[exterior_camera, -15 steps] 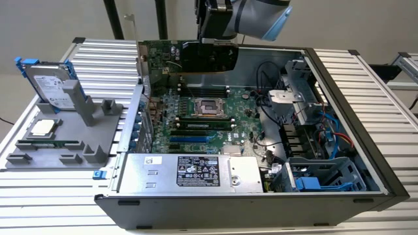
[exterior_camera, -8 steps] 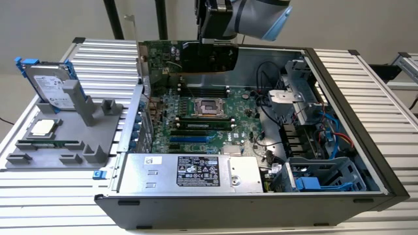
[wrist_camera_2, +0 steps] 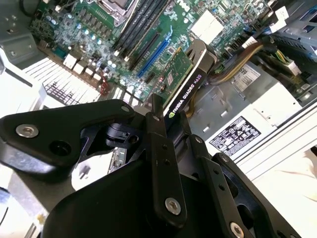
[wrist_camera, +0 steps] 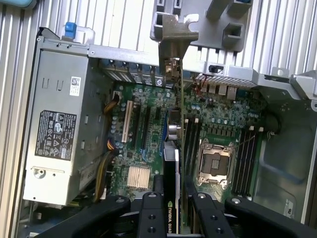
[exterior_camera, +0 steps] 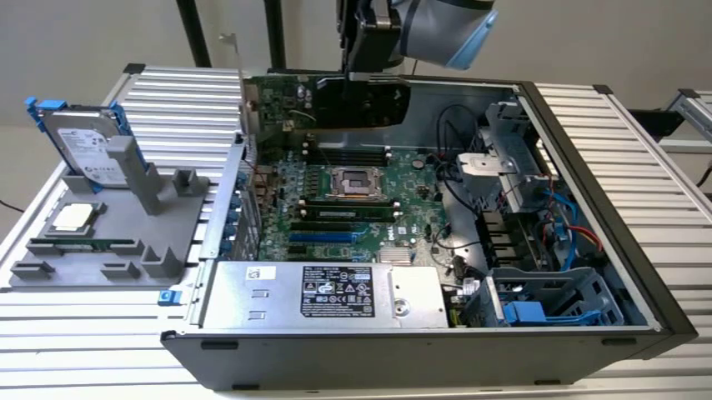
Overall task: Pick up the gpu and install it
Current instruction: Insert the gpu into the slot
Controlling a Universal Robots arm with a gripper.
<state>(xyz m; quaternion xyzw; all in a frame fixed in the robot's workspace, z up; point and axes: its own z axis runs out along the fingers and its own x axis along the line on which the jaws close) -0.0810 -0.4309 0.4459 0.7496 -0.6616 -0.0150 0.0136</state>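
My gripper point(exterior_camera: 372, 77) is shut on the gpu point(exterior_camera: 358, 102), gripping the top edge of the card. The card is held upright above the far part of the open computer case, over the green motherboard point(exterior_camera: 345, 196). Its black cooler faces the exterior view, and its silver bracket point(exterior_camera: 237, 79) sticks up at the exterior view's left, by the case's rear wall. In both wrist views the gpu point(wrist_camera_2: 185, 79) point(wrist_camera: 171, 163) hangs edge-on between the black fingers point(wrist_camera_2: 157, 130) point(wrist_camera: 152, 204), above the expansion slots point(wrist_camera: 148, 126). The bracket point(wrist_camera: 173, 47) reaches past the case's rear edge.
A grey power supply point(exterior_camera: 323, 292) fills the near side of the case. A drive cage point(exterior_camera: 545, 300) and cables point(exterior_camera: 523, 217) sit at the exterior view's right. Outside the case, a grey holder point(exterior_camera: 133, 208) carries a hard drive in a blue frame point(exterior_camera: 83, 142), a processor point(exterior_camera: 72, 217) and a memory stick point(exterior_camera: 78, 246).
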